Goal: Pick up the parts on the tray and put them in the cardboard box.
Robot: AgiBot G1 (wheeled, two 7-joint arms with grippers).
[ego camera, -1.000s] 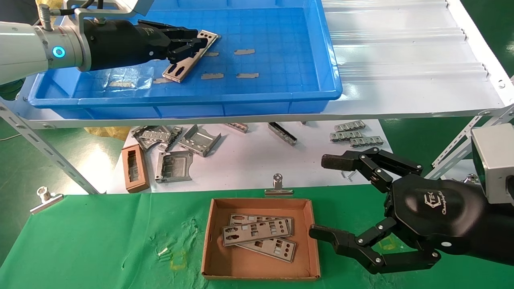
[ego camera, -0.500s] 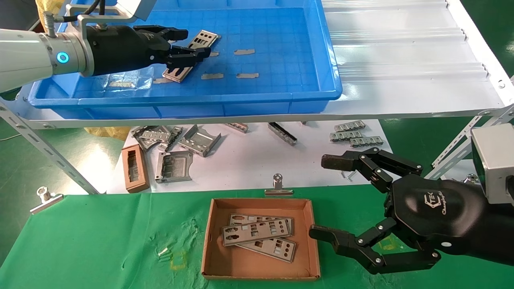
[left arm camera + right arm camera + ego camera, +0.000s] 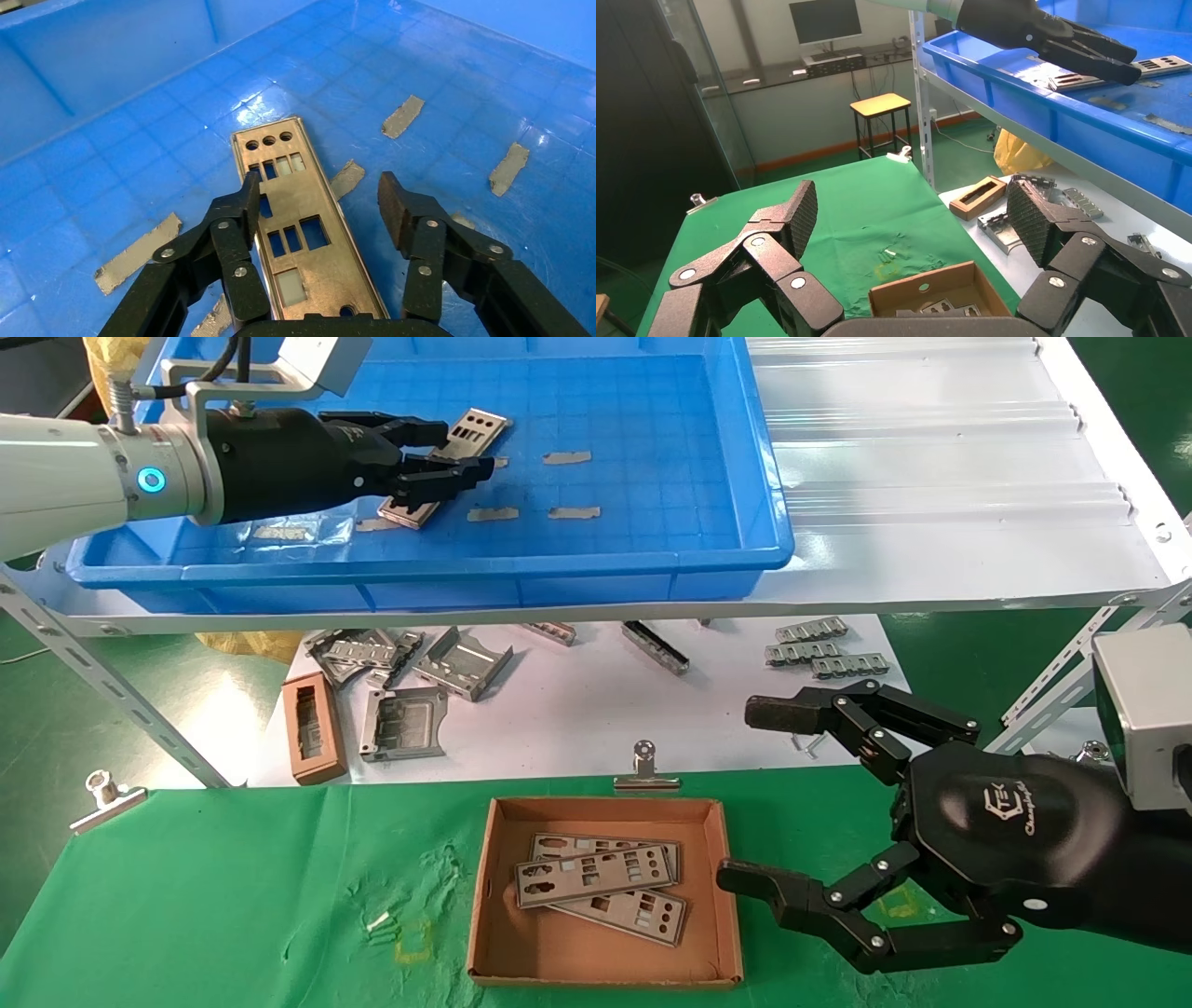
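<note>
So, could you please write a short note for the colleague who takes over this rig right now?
Left claw: open, straddling the one plate lying flat in the blue tray; not gripped yet.
Right claw: open, holding nothing, beside the cardboard box on its right.
Done: three plates lie stacked in the box.
Left: grip the tray plate, lift it and put it in the box. No other plate shows in the tray.

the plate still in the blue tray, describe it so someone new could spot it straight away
Look at the big blue tray on the upper shelf. Toward its left side the left gripper straddles a thin silver plate, fingers open on either side. It is the tray's only punched metal plate; the small grey tape strips around it are dull, with no visible holes.
</note>
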